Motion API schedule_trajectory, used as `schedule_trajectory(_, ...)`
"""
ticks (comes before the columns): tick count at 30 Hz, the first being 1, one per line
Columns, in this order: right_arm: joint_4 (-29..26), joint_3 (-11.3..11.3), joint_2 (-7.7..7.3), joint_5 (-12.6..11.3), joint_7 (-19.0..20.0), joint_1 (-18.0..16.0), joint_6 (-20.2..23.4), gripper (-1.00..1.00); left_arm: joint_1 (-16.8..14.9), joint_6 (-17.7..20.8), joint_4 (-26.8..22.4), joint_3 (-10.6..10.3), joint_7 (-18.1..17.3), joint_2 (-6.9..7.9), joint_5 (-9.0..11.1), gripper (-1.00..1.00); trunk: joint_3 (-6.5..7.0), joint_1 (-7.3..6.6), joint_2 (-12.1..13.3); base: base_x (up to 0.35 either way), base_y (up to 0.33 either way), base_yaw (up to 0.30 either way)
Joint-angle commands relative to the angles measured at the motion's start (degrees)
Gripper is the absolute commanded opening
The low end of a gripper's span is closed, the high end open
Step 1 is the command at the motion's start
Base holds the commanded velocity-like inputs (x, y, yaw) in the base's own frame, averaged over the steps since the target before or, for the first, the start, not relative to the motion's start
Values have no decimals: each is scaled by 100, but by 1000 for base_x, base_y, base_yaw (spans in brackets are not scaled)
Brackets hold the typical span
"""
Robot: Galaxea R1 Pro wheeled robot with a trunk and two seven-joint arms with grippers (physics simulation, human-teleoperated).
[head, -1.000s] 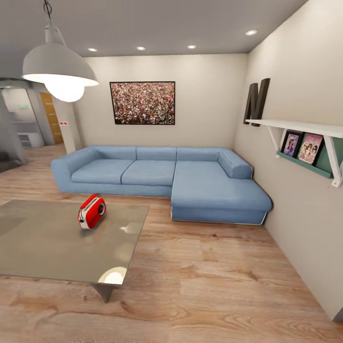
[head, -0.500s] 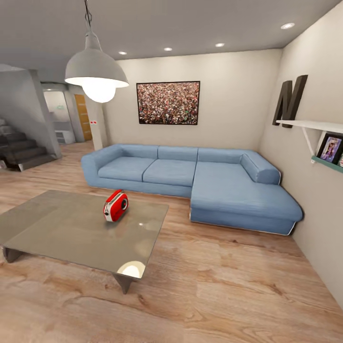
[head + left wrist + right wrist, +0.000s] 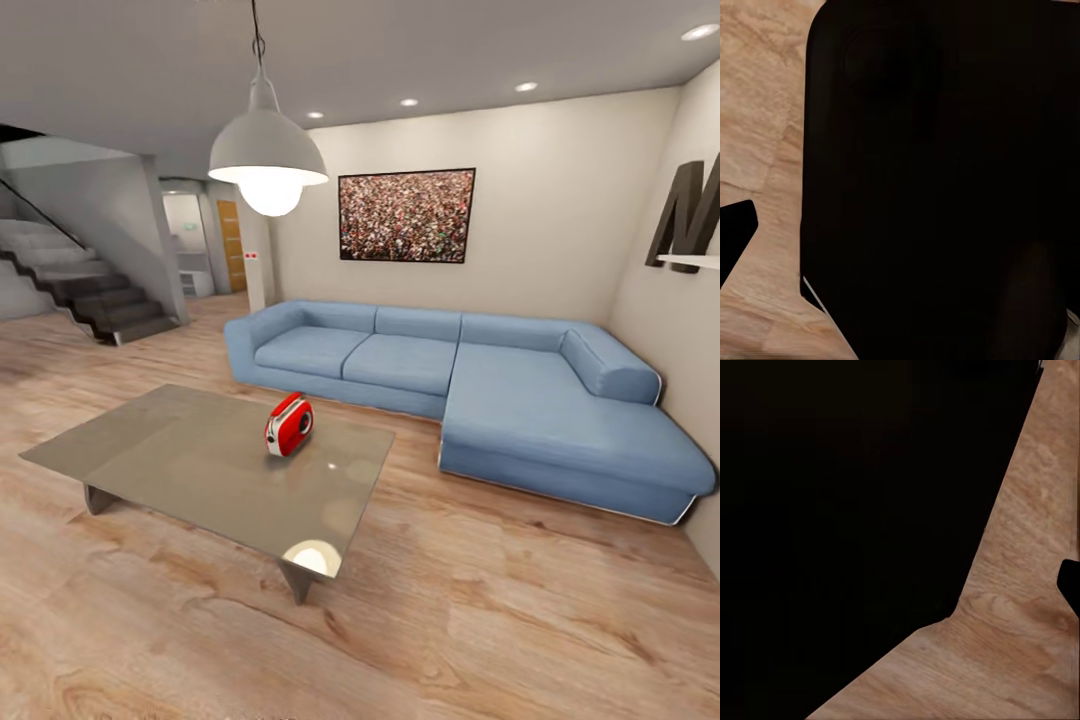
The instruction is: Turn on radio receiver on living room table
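The living room [image 3: 480,600] is seen from the head view, with a wood plank floor [image 3: 500,620], beige walls and a grey ceiling set with small round lights. A blue L-shaped sofa [image 3: 470,385] is placed against the far wall, just behind the surface [image 3: 180,465], with its long end stretched toward the right wall. A grey staircase [image 3: 85,290] is seen well to the left of the sofa, and a framed crowd picture [image 3: 406,215] is hung on the wall above the sofa. A large dark letter [image 3: 690,215] is mounted on the right wall. A grey dome lamp [image 3: 267,160] is hung from the ceiling above the surface, lit, and its glow is mirrored on the glossy top. The low grey-taupe surface is stood on the floor in front of the sofa. The red radio [image 3: 288,425] is rested on the surface, near the edge closest to the sofa, with its white end face turned away from the sofa's long end.

In both wrist views a dark body is seen close up over the plank floor; whether either hand is spread or pressed together cannot be told.
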Motion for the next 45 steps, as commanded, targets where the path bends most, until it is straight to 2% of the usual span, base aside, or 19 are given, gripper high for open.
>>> schedule_trajectory(1,0,0,0,4,-1,0,0,100,0,-2,0,0,0,0,0,100,0,0,0,0,0,300)
schedule_trajectory(13,0,1,-5,22,2,0,0,100,0,-4,0,6,-2,6,0,100,-2,0,0,1,0,283)
schedule_trajectory(37,0,-8,-5,-57,-1,0,1,100,0,-4,0,3,-120,13,9,100,-3,0,0,288,0,9)
schedule_trajectory(45,0,-8,-4,5,2,0,0,100,0,4,0,0,-120,9,9,100,-3,0,0,13,0,247)
